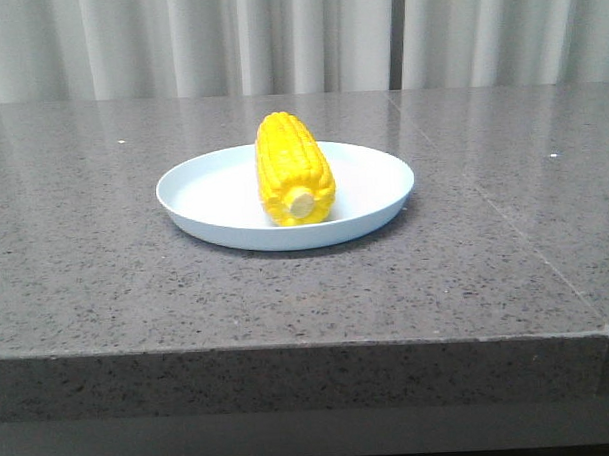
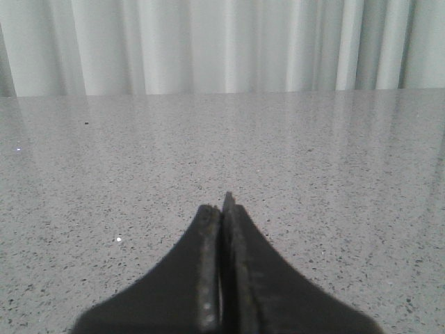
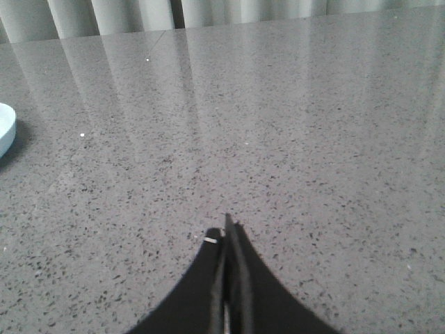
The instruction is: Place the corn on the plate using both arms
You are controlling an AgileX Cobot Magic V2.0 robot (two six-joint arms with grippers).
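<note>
The yellow corn (image 1: 293, 168) lies on the pale blue plate (image 1: 203, 191) in the middle of the table, its cream stub end toward the camera. Neither arm shows in the front view. My left gripper (image 2: 222, 209) is shut and empty over bare grey tabletop; neither corn nor plate shows in its view. My right gripper (image 3: 226, 233) is shut and empty over bare tabletop, with a sliver of the plate's rim (image 3: 5, 129) at the edge of its view, well apart from the fingers.
The grey speckled stone table (image 1: 106, 285) has its front edge near the camera and a seam running down its right part. White curtains (image 1: 298, 38) hang behind the table's far edge.
</note>
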